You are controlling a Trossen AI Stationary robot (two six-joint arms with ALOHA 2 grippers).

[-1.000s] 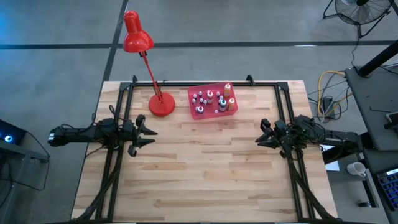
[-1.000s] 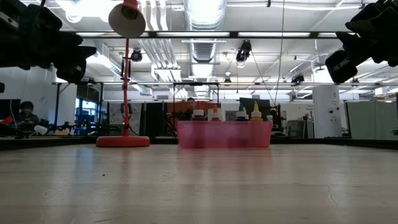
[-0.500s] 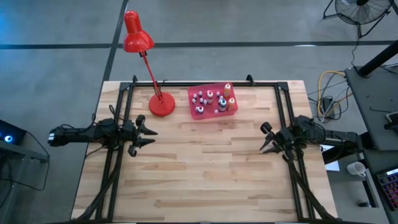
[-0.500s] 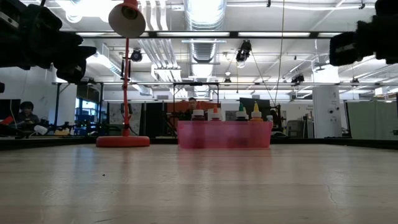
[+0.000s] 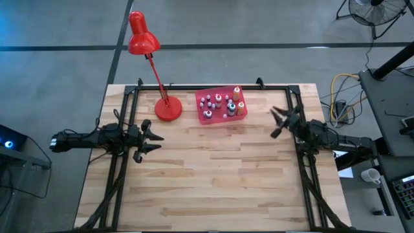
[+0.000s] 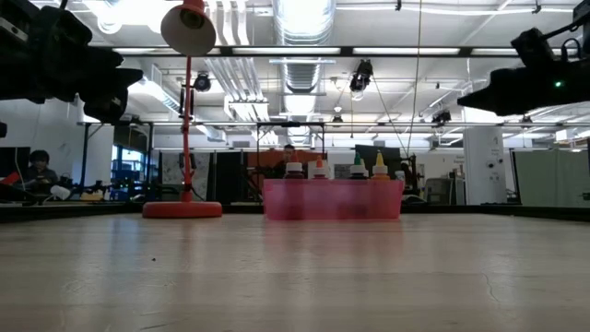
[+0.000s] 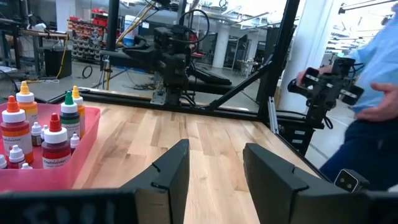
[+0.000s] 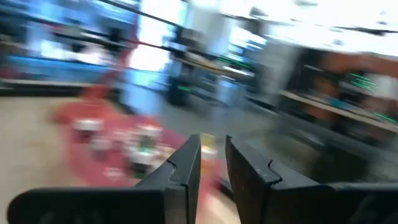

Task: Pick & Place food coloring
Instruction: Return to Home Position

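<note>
The food coloring bottles (image 5: 220, 103) stand upright in a pink tray (image 5: 242, 116) near the table's far edge. In the low view their caps (image 6: 336, 168) show above the tray wall (image 6: 332, 198). The left wrist view shows red, orange and green-capped bottles (image 7: 37, 127). My left gripper (image 5: 157, 140) hovers open over the table's left side, well short of the tray, its fingers (image 7: 171, 171) touching nothing. My right gripper (image 5: 272, 123) is mostly shut, in the air to the right of the tray and pointing toward it. The right wrist view shows the tray (image 8: 118, 146) only as a blur.
A red desk lamp stands with its base (image 5: 168, 109) just left of the tray, its head (image 5: 139, 35) beyond the far edge. Black frame rails (image 5: 294, 110) run along both sides. Bare wood (image 5: 213, 175) fills the middle and near part. A person's sleeve (image 7: 373, 81) shows beyond the right edge.
My right gripper has swung toward the table's far edge and turned its fingers toward the tray, staying in the air. The bottles and tray have not moved.
</note>
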